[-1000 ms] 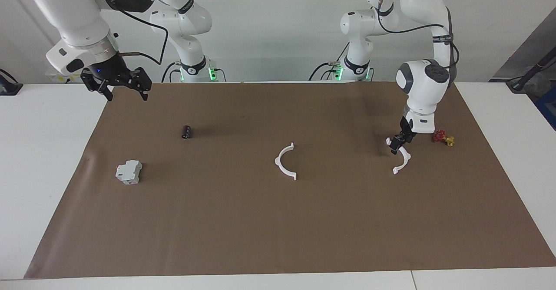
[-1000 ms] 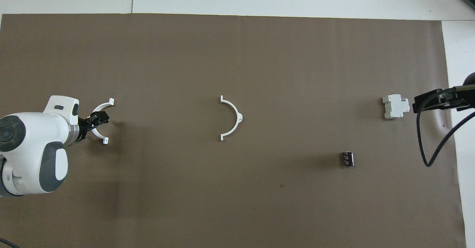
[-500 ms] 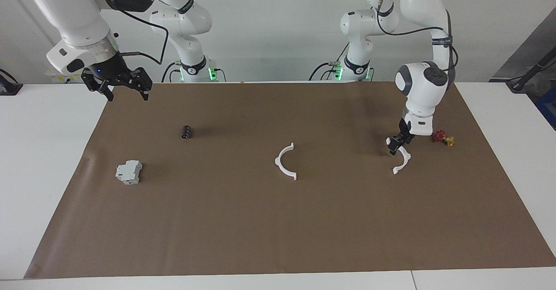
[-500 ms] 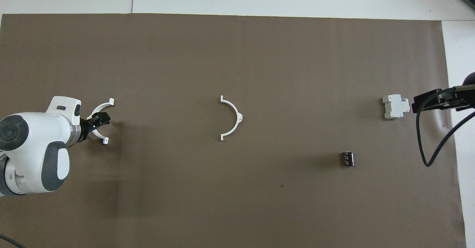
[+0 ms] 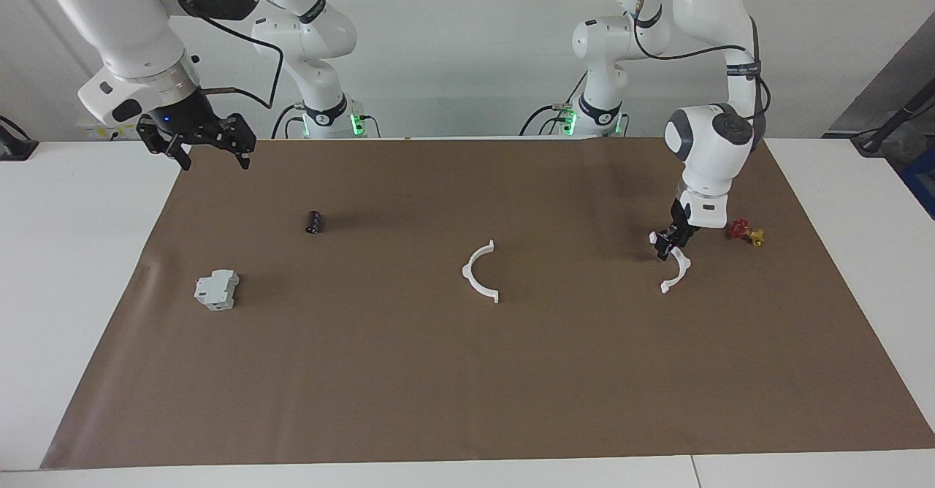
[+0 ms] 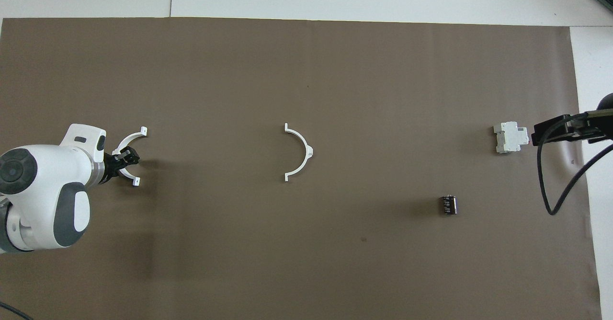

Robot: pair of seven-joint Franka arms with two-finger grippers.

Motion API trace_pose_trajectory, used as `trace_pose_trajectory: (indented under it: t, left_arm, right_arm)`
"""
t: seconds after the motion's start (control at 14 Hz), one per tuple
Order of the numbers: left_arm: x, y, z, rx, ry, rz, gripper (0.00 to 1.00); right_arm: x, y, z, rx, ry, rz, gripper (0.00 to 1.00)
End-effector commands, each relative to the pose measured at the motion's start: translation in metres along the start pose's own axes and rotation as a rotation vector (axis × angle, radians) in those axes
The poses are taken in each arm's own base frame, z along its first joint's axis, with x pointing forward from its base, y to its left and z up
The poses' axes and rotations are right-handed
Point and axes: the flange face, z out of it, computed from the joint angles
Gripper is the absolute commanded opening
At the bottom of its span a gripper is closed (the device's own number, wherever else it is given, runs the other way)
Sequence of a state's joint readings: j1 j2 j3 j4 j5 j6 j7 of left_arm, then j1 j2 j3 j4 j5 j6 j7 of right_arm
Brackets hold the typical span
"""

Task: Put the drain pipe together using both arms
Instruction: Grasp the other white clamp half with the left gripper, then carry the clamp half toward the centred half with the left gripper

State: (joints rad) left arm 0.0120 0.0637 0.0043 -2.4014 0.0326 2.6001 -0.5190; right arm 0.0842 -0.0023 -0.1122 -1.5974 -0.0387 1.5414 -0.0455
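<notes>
L gripper (image 5: pixel 666 243) has closed in on end arc (image 5: pixel 676 269), still closing round it, L-arm end of mat | mid arc (image 5: pixel 480 272) untouched, mat centre | R gripper (image 5: pixel 208 148) waits spread above R-arm end.

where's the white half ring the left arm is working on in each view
Facing view: the arc lies at the picture's right, under the left tool, beside the red-and-yellow piece.
Overhead view: the same arc lies at the picture's left edge, under the left tool.
Shared landmark: the other arc, alone at mid mat in both.
</notes>
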Motion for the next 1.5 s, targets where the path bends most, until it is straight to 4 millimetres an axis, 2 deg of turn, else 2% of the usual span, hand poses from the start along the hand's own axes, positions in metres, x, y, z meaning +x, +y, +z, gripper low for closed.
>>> trace_pose_trajectory:
  t: [0.0,0.07,0.14,0.36,0.43,0.64,0.86,0.93,1.07,1.14,1.21,1.43]
  left_arm:
    - [-0.001,0.007,0.001,-0.009,-0.001,0.025,0.16]
    - [0.000,0.010,-0.001,-0.008,-0.002,0.029,0.04]
    - [0.002,0.013,-0.003,-0.001,-0.014,0.033,0.00]
    - [0.009,0.043,-0.032,0.025,-0.064,0.055,0.00]
    - [0.006,0.057,-0.041,0.027,-0.069,0.045,0.00]
    - [-0.025,0.117,-0.051,-0.001,-0.044,-0.019,0.00]
    - [-0.069,0.174,-0.062,-0.032,-0.032,-0.108,0.00]
    - [-0.086,0.194,-0.061,-0.041,-0.033,-0.120,0.00]
    - [-0.117,0.220,-0.045,-0.046,-0.040,-0.109,0.00]
    - [-0.133,0.235,-0.027,-0.044,-0.046,-0.122,0.00]
    - [-0.146,0.259,-0.005,-0.046,-0.049,-0.146,0.00]
    - [-0.145,0.271,-0.006,-0.048,-0.039,-0.136,0.00]
  right_arm:
    - [0.001,0.004,0.000,0.019,0.002,0.011,1.00]
    - [0.001,0.004,0.000,0.019,0.004,0.011,1.00]
    - [0.001,0.003,0.000,0.019,0.004,0.009,1.00]
    - [0.000,0.003,0.001,0.021,0.002,0.011,1.00]
    - [0.000,0.004,0.001,0.019,0.002,0.012,1.00]
    - [0.003,0.000,0.000,0.024,0.012,0.018,1.00]
    - [0.003,-0.001,-0.001,0.026,0.011,0.037,1.00]
    - [0.003,0.003,0.000,0.026,0.010,0.040,1.00]
    - [0.002,0.005,-0.001,0.023,0.014,0.045,1.00]
    - [0.002,0.006,-0.001,0.025,0.014,0.045,1.00]
    - [0.002,0.006,-0.001,0.023,0.014,0.045,1.00]
    - [0.002,0.003,-0.002,0.025,0.016,0.038,1.00]
